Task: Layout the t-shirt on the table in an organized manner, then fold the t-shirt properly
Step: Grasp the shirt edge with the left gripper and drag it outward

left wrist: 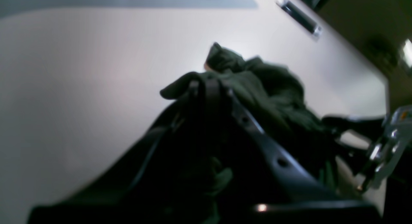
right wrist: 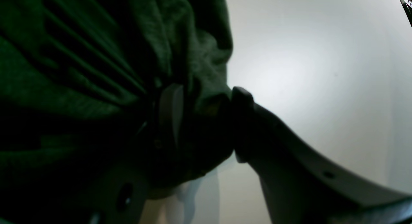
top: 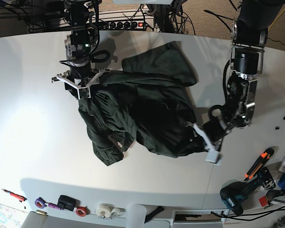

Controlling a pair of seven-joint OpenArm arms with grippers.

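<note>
Presently the left gripper (top: pixel 203 137) has jaws clamped on the crumpled t-shirt (top: pixel 147 114) and the right gripper is part open over it, positioned for spreading it across the bench (top: pixel 28 118).

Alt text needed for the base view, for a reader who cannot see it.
A crumpled dark green t-shirt lies on a white table, with the left claw gripping one edge of it and the right claw part open over the opposite edge. Small tools line the table's near edge.
</note>
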